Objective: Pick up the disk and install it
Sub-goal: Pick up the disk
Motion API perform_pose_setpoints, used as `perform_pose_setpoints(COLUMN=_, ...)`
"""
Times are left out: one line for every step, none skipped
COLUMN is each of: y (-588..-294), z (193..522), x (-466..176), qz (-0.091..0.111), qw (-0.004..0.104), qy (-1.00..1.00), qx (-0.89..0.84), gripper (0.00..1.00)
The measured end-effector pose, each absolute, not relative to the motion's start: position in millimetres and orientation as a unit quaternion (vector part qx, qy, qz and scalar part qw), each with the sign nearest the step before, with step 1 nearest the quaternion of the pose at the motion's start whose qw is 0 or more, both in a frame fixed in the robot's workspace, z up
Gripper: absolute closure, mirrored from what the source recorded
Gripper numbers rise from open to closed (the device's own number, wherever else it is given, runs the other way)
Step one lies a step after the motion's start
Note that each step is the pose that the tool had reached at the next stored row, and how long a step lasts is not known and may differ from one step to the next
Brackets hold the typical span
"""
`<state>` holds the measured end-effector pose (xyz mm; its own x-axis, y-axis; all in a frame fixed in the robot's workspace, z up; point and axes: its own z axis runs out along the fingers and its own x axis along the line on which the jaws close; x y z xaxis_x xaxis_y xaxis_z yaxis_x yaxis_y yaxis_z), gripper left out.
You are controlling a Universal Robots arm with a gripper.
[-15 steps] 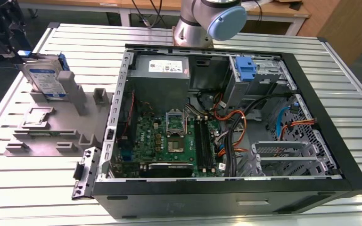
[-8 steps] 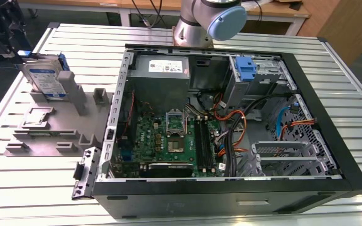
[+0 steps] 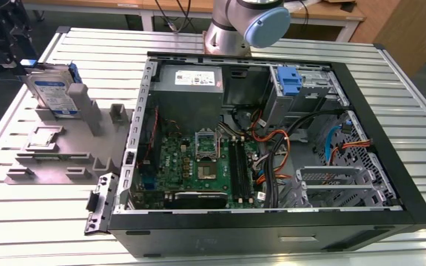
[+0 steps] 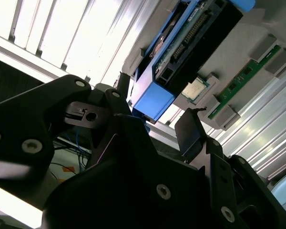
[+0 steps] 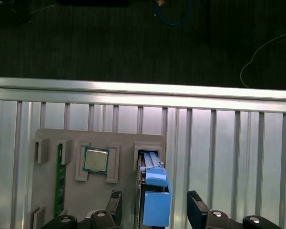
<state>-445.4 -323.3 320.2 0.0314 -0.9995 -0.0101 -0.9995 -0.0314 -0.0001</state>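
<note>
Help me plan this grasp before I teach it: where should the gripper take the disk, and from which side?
I'd pinch the disk across its two broad flat faces near the top edge, coming down from above. It stands on edge in the grey holder, leaving those parallel faces exposed. The open gripper straddles it there.

I read this as a robotics lab or test workshop. The arm I'm driving rises from a slatted aluminium bench, and an opened PC case lies on that bench with its board and wiring bare. Beside the case, a grey jig holds loose parts, the disk and a chip among them. Wooden desks stand behind the bench, and dark floor lies past its edge.
</note>
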Motion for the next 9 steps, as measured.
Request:
perform_pose_setpoints(y=-323.2, z=320.2, x=-445.4, qz=0.004, qw=0.004, qy=0.696, qx=-0.718, gripper=0.35)
perform_pose_setpoints(y=-323.2, z=320.2, x=-445.4, qz=0.004, qw=0.004, qy=0.696, qx=-0.718, gripper=0.35)
perform_pose_setpoints(y=-323.2, z=320.2, x=-445.4, qz=0.004, qw=0.004, qy=0.696, qx=-0.718, gripper=0.35)
perform_pose_setpoints(y=-323.2, z=320.2, x=-445.4, qz=0.004, qw=0.004, qy=0.696, qx=-0.718, gripper=0.35)
perform_pose_setpoints(y=-323.3, z=320.2, x=-445.4, qz=0.004, qw=0.004, qy=0.696, qx=-0.718, gripper=0.35)
perform_pose_setpoints(y=-323.2, z=320.2, x=-445.4, qz=0.004, qw=0.004, qy=0.696, qx=-0.718, gripper=0.35)
perform_pose_setpoints(y=-323.3, z=320.2, x=-445.4, qz=0.004, qw=0.004, qy=0.696, qx=-0.718, gripper=0.35)
perform_pose_setpoints(y=-323.2, z=320.2, x=-445.4, qz=0.004, qw=0.004, qy=0.696, qx=-0.718, gripper=0.35)
perform_pose_setpoints(y=-323.3, z=320.2, x=-445.4, qz=0.004, qw=0.004, qy=0.697, qx=-0.717, gripper=0.35)
